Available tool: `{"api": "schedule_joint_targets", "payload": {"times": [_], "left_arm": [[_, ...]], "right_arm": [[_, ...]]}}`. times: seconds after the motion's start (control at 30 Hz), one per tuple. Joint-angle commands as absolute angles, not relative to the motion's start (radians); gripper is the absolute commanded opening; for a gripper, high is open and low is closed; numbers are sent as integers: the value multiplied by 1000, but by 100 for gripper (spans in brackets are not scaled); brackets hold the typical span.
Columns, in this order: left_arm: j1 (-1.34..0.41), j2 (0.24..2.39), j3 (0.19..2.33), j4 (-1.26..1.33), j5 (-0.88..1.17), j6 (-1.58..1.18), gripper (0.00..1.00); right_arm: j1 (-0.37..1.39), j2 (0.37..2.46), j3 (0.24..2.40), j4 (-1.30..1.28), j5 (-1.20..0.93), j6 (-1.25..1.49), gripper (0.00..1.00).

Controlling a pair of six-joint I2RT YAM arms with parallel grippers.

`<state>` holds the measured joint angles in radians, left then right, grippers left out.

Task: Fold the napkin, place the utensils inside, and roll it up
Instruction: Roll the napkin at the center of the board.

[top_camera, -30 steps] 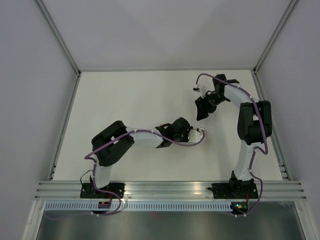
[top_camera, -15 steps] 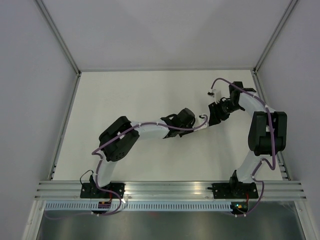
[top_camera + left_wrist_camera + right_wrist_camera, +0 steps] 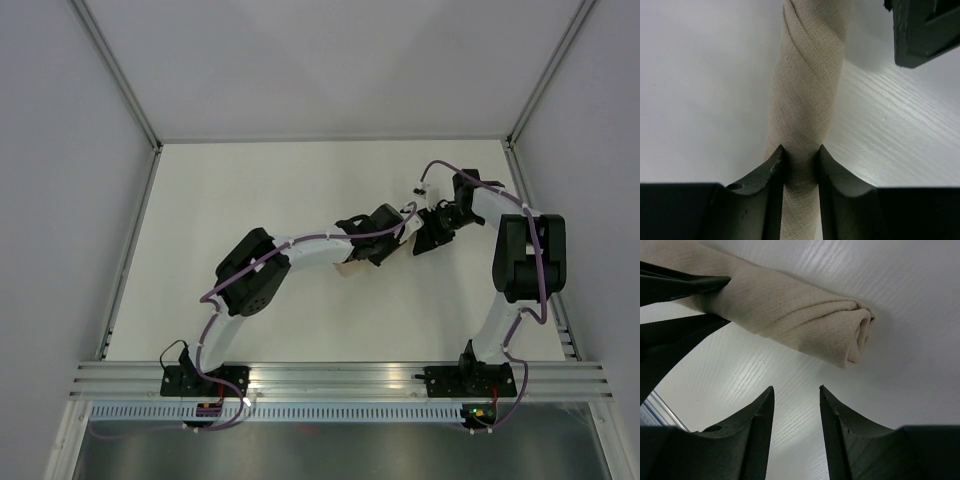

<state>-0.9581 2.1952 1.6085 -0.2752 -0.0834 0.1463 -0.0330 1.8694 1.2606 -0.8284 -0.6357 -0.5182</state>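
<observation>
white woodgrain table (image 3: pixel 250 190), plain grey walls (image 3: pixel 330 70), rolled napkin (image 3: pixel 807 90) on it.

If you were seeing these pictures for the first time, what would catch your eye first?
The rolled napkin, a tight beige tube lying on the white table, stands out first. The left gripper pinches it, while the right gripper stands open beside the roll's spiral end, holding nothing.
</observation>
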Motion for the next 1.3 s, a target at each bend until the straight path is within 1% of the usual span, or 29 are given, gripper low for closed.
{"api": "schedule_joint_targets", "payload": {"times": [0.0, 0.13, 0.37, 0.47, 0.5, 0.73, 0.9, 1.03, 1.27], "left_arm": [[-963, 2310, 1617, -477, -37, -76, 33], [-965, 2335, 1670, -520, -26, -145, 34], [-965, 2361, 1733, -555, 57, -322, 37], [-965, 2378, 1744, -554, 58, -403, 39], [-965, 2379, 1744, -551, 55, -443, 39], [-965, 2378, 1715, -476, 55, -595, 43], [-965, 2370, 1681, -414, 69, -682, 44], [-965, 2367, 1663, -381, 60, -718, 44], [-959, 2361, 1649, -361, 61, -736, 44]], "right_arm": [[-32, 1914, 1275, -784, -638, -440, 47], [-26, 1957, 1299, -767, -609, -417, 43], [-8, 2031, 1382, -753, -577, -370, 42], [-6, 2054, 1407, -744, -565, -353, 42], [27, 2060, 1411, -741, -558, -347, 42], [66, 2111, 1466, -729, -515, -325, 42], [86, 2143, 1514, -736, -483, -322, 42], [103, 2172, 1558, -742, -473, -316, 43], [123, 2186, 1568, -727, -456, -308, 43]]}}
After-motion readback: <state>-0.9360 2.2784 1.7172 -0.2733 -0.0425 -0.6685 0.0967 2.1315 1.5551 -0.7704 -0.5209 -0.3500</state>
